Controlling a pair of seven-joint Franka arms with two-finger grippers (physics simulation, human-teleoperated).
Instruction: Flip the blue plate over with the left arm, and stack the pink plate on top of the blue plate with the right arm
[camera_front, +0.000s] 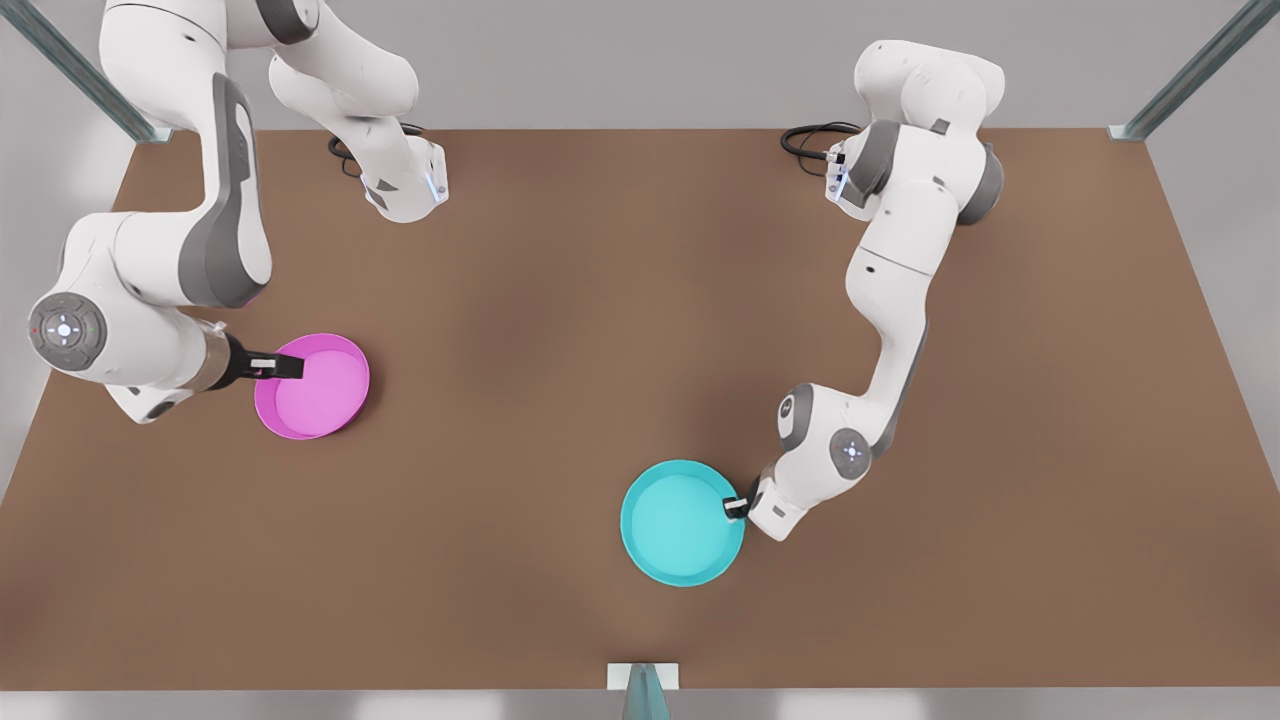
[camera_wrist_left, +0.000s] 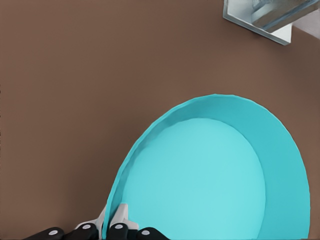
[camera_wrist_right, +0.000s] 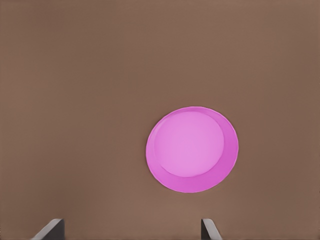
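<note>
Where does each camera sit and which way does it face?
Front view: overhead, looking down on the table; both arms, left gripper on the blue plate, right gripper over the pink plate.
Left wrist view: close at the blue plate's rim; shut fingers show.
Right wrist view: above the pink plate, facing down; open fingertips show.
Front view shares both plates.

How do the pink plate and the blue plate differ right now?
The blue plate is turquoise, the pink plate magenta. The left gripper clamps the blue plate's rim; the right gripper hangs open above the pink plate, not touching it. Both are round, shallow, alike in size and hollow side up.
</note>
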